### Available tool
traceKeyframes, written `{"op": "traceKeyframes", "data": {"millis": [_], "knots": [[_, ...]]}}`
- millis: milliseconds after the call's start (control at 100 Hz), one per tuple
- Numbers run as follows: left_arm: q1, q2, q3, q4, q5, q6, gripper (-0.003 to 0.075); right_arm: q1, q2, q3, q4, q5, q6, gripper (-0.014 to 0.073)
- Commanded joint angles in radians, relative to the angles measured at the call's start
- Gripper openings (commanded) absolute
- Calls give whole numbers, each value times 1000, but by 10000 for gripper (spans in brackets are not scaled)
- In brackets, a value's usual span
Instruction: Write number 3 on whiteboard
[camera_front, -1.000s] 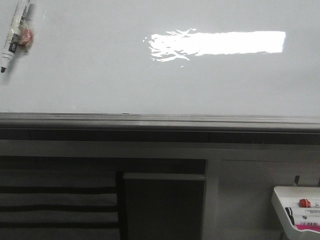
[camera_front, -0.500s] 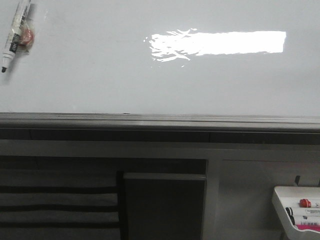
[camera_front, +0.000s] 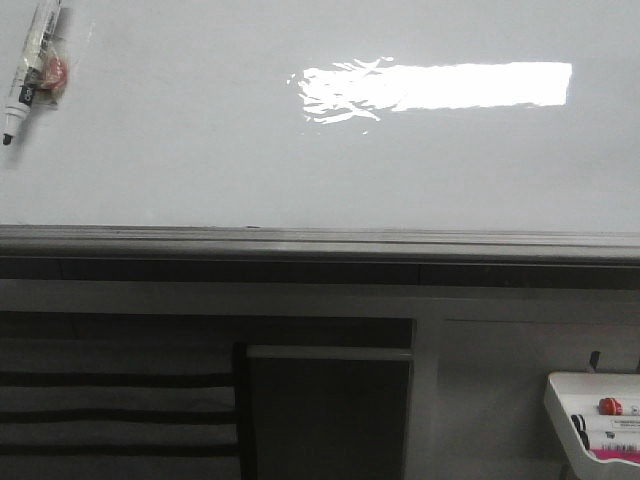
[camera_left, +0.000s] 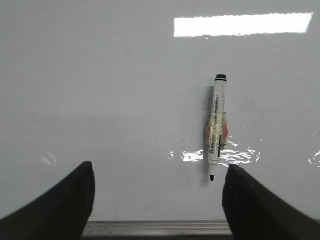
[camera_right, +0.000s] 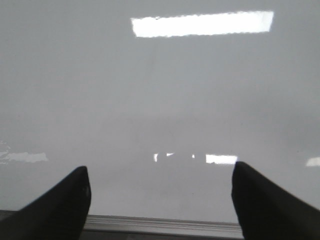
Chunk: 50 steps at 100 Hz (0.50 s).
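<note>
White plastic tray, below the whiteboard, holds several markers. A lone marker lies on the board. Left gripper and right gripper hover spread, empty, above it.

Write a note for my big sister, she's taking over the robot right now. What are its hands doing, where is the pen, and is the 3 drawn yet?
Left hand: open, holding nothing, over the whiteboard, with the pen lying just ahead of it.
Right hand: open, holding nothing, over a bare stretch of the board.
Pen: lying flat on the board's far left part, uncapped, dark tip toward the grey ledge.
More pens sit in the white tray at the lower right.
Done: nothing visible; no 3 on the board.
Left: pick up the pen, probably with the left hand, and write the 3.
</note>
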Motion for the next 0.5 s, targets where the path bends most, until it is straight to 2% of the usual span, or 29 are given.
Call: {"op": "traceKeyframes", "data": {"millis": [0, 300, 490], "knots": [[4, 15, -32, -2, -84, -12, 456, -4, 21, -34, -7, -70, -9, 525], [-9, 49, -32, -27, -99, 12, 391, -4, 21, -34, -4, -70, -9, 525], [-132, 156, -34, -27, -92, 86, 385, -4, 21, -34, -4, -70, -9, 525]]}}
